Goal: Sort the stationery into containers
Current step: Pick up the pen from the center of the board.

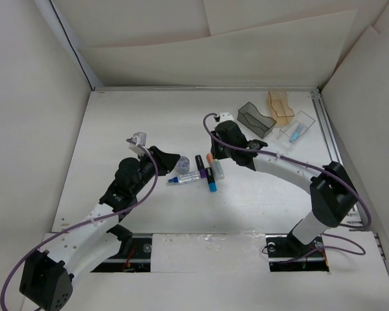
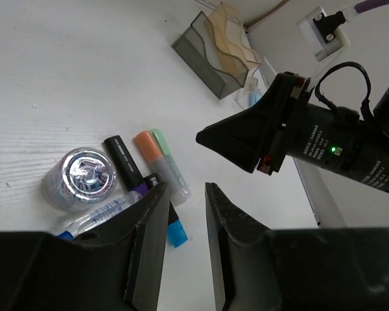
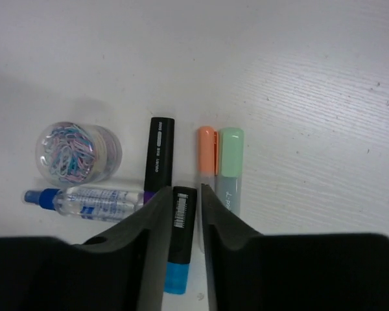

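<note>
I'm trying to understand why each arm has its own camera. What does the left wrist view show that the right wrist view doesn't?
Only the left wrist: the grey bin, the amber bin and the right gripper from outside. Only the right wrist: the clear pen whole. Both: the round tub with the paper clips inside, the orange marker, the black-purple marker and the blue-ended marker.
</note>
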`<state>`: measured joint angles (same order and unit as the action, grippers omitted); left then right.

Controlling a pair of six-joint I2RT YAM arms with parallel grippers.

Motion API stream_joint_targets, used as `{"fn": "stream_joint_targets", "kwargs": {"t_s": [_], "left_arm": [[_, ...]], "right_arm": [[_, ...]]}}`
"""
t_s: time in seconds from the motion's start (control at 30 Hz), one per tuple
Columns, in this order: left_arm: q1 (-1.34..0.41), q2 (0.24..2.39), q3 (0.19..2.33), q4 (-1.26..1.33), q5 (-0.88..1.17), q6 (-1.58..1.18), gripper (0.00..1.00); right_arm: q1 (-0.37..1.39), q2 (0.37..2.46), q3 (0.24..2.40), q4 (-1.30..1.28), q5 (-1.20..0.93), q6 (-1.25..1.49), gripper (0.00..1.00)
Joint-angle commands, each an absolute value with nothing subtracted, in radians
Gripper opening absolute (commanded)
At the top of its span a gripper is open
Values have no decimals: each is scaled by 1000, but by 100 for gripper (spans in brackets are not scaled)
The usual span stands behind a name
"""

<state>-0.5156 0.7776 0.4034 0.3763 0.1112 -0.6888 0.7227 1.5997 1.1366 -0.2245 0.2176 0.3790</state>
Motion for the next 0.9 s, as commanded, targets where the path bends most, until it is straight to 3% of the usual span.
{"fn": "stream_joint_targets", "kwargs": {"t_s": [0.0,0.87], "left_arm": [[-520,791,400,397,94,-686,25],[-520,810,400,416,121,-686,28]], "right_arm": [[719,1636,1135,-192,233,360,33],[710,1861,1183,-207,324,393,42]]}}
